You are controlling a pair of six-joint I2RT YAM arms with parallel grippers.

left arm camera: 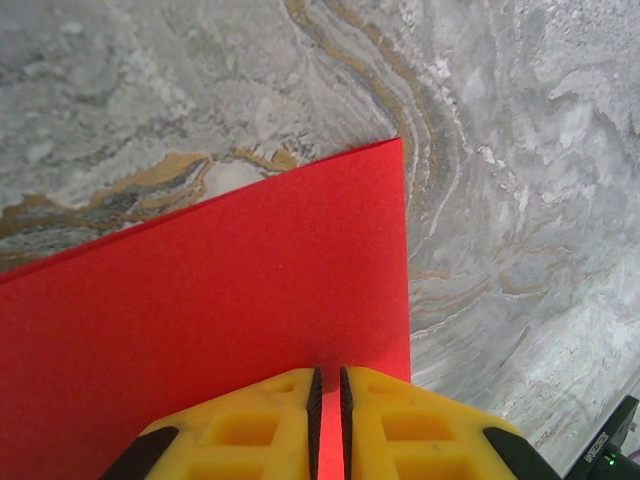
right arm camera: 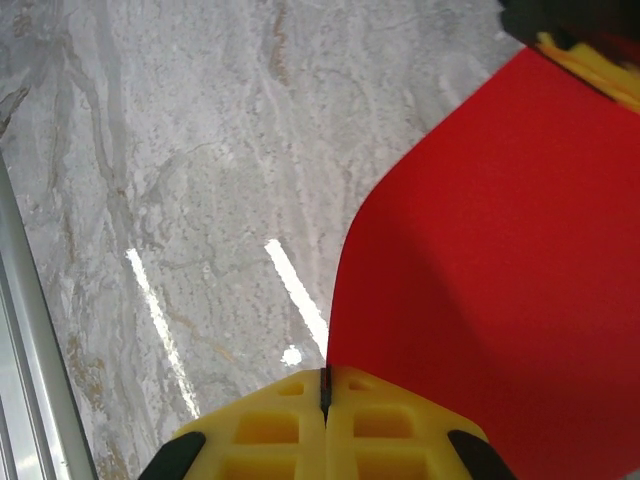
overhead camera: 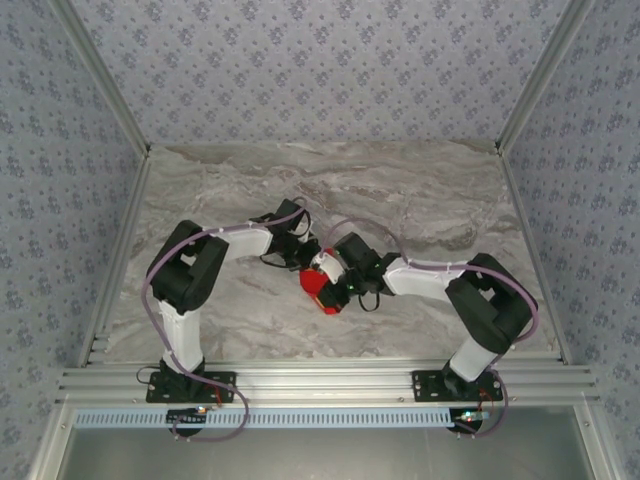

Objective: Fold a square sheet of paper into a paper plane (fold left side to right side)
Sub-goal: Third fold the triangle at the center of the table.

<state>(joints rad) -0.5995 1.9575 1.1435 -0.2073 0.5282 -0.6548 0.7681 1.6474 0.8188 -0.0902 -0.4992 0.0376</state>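
The square sheet of paper (overhead camera: pixel 320 292) is bright red and sits at the table's middle, between the two grippers. In the right wrist view the paper (right arm camera: pixel 500 250) curves upward off the marble, and my right gripper (right arm camera: pixel 324 372) is shut on its near edge. A yellow finger of the left gripper (right arm camera: pixel 590 65) sits at the sheet's far corner. In the left wrist view the paper (left arm camera: pixel 220 290) spreads out flat ahead, and my left gripper (left arm camera: pixel 329 372) has its jaws drawn to a thin slit with red paper in it. From above, the left gripper (overhead camera: pixel 304 260) and right gripper (overhead camera: pixel 330 275) almost meet over the sheet.
The grey marbled tabletop (overhead camera: pixel 400 190) runs out on all sides of the sheet. Aluminium rails (overhead camera: pixel 320 380) frame the near edge, and one rail (right arm camera: pixel 25 330) lies at the left in the right wrist view. Patterned walls enclose the cell.
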